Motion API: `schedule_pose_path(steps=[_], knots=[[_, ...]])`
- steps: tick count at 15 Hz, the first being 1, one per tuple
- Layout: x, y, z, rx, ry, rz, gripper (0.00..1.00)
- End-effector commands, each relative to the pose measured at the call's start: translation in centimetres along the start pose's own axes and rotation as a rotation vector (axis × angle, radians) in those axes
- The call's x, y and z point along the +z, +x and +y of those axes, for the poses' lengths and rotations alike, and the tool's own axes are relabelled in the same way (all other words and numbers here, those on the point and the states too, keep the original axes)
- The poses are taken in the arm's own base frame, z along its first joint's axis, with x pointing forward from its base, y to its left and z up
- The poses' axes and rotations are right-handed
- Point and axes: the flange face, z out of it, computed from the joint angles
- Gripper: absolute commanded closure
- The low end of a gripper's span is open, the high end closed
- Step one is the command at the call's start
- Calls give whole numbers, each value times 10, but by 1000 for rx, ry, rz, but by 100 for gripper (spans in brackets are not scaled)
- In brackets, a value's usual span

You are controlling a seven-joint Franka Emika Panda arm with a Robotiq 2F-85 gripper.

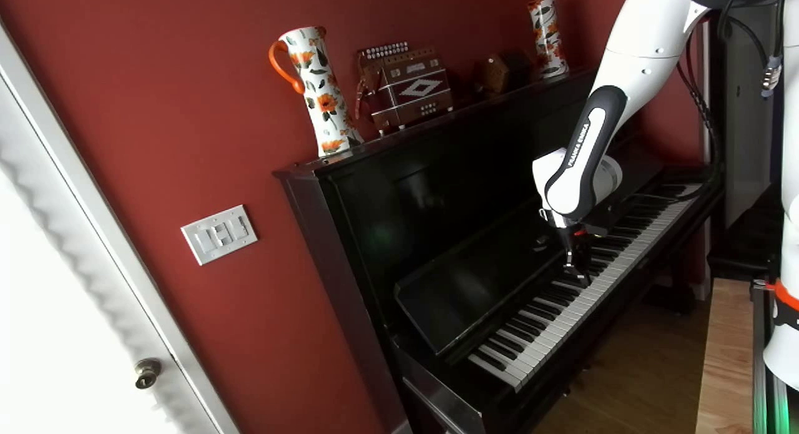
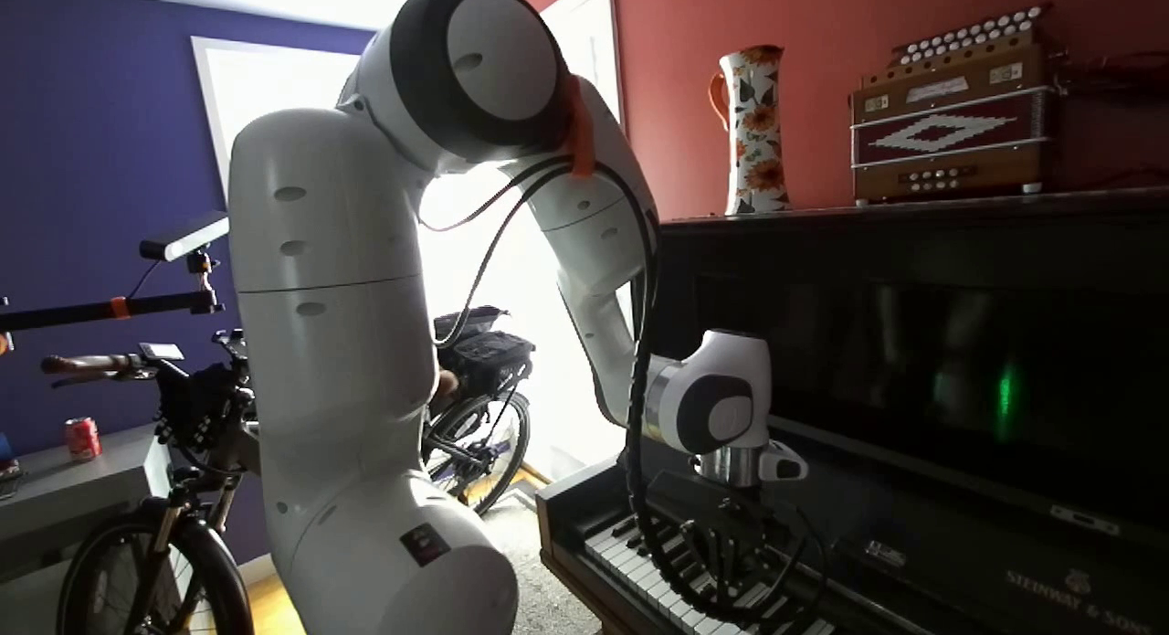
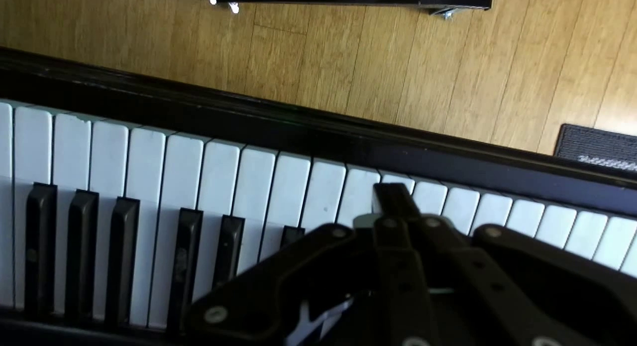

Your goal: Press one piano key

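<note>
The piano keys are a row of white and black keys in a black upright piano. The row of white keys (image 1: 549,334) runs diagonally in an exterior view, shows partly behind the cable as keys (image 2: 630,566), and fills the middle of the wrist view as keys (image 3: 253,181). My black gripper (image 3: 396,199) points down over the keys with its fingertips together and nothing seen between them. In an exterior view the gripper tip (image 1: 582,279) is at or just above the keys near mid-row. I cannot tell whether it touches a key. The gripper (image 2: 726,576) is partly hidden by cables.
The piano's front rail (image 3: 298,124) borders the keys, with wood floor beyond. The fallboard and upright panel (image 1: 462,290) rise behind them. A floral jug (image 1: 321,97), an accordion (image 1: 412,87) and a floral vase (image 1: 548,37) stand on top. A cable (image 2: 639,452) hangs along the arm.
</note>
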Motion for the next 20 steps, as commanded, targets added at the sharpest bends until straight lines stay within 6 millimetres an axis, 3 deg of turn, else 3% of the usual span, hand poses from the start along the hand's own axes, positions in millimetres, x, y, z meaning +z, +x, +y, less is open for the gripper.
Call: schedule_pose_path(steps=[1, 8, 20], knots=[[5, 3, 1, -7, -1, -5, 100], [40, 11, 9, -13, 4, -45, 100], [69, 26, 27, 1, -33, 11, 100]])
